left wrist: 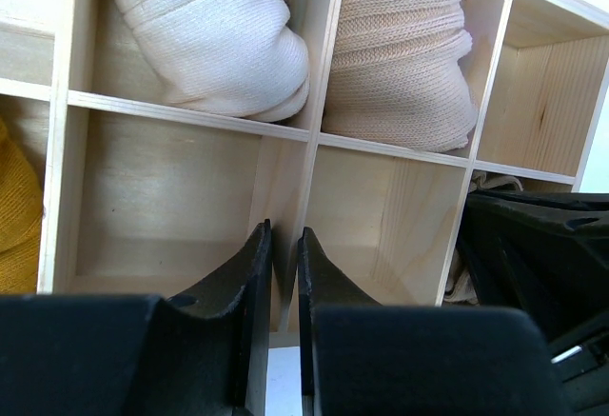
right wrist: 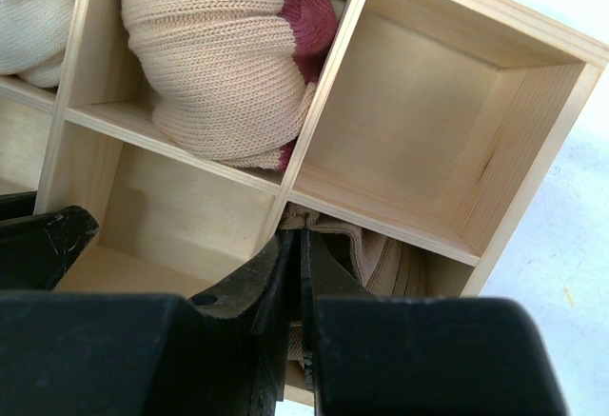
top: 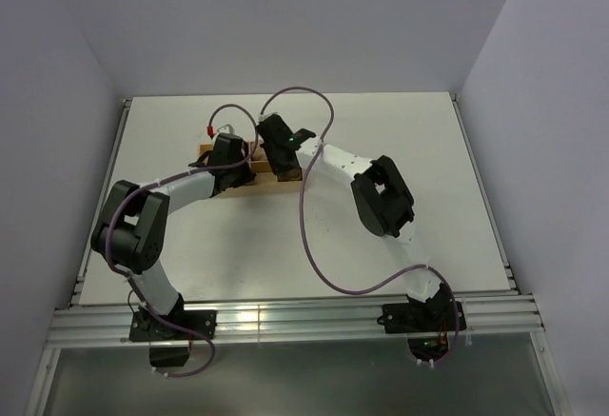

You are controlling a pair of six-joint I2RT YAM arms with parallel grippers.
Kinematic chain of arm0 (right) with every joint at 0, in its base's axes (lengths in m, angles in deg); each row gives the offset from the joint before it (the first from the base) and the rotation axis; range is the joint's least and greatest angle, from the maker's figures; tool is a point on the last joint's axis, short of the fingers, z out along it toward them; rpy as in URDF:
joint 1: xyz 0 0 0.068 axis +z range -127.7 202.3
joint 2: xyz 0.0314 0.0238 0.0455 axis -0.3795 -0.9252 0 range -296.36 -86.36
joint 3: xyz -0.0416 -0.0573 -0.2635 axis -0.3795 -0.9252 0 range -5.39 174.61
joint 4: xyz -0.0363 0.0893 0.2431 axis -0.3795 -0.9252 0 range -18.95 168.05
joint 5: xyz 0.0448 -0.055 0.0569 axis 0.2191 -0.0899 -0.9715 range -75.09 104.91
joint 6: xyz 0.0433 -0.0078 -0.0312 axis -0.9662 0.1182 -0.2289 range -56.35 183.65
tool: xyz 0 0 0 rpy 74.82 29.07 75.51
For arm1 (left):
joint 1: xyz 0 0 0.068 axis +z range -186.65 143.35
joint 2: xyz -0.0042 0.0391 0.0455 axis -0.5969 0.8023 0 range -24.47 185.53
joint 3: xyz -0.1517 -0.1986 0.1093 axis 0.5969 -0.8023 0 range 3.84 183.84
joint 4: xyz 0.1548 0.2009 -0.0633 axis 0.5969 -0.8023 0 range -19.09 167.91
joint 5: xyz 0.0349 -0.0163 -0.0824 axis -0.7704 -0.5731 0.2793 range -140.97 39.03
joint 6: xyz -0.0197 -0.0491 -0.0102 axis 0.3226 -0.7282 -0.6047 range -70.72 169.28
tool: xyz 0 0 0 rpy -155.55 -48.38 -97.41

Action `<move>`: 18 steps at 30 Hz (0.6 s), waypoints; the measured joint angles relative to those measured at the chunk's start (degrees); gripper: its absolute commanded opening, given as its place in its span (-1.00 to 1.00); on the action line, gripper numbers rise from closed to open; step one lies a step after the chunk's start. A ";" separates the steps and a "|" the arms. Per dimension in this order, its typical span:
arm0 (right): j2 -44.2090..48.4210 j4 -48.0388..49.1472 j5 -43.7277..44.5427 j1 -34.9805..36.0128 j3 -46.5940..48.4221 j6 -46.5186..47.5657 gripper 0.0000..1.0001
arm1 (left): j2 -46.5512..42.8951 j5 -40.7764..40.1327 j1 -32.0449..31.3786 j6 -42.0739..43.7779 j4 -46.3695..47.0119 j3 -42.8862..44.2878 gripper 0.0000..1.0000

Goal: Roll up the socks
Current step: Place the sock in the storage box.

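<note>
From above, the left arm and the right arm both reach to a wooden box with little rooms. The box sits on the white surface, toward 12 o'clock from the arm bases, and the arms hide the socks here. In the left wrist view, the left end effector has its fingers almost together and holds no sock. A thin box wall shows in the slit between them, and I cannot tell if they squeeze it. The mustard sock peeks in at 9 o'clock, in a room of its own. A white rolled bundle and a beige rolled bundle fill the rooms at 12 o'clock. In the right wrist view, the right end effector is also almost closed. Its tips are right at the tan sock, which lies in the room toward 4 o'clock. I cannot tell if a bit of cloth is pinched. It looks like this sock is being tucked in or let go. To do that well, the right fingers should let go fully and lift straight up. That way no cloth snags and the walls do not get bumped. The left side should hold steady.
</note>
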 measured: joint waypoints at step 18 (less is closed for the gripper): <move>10.47 5.38 -5.81 -0.48 -12.52 -1.29 -0.39 | -0.28 1.01 0.37 0.04 -0.90 0.00 -0.99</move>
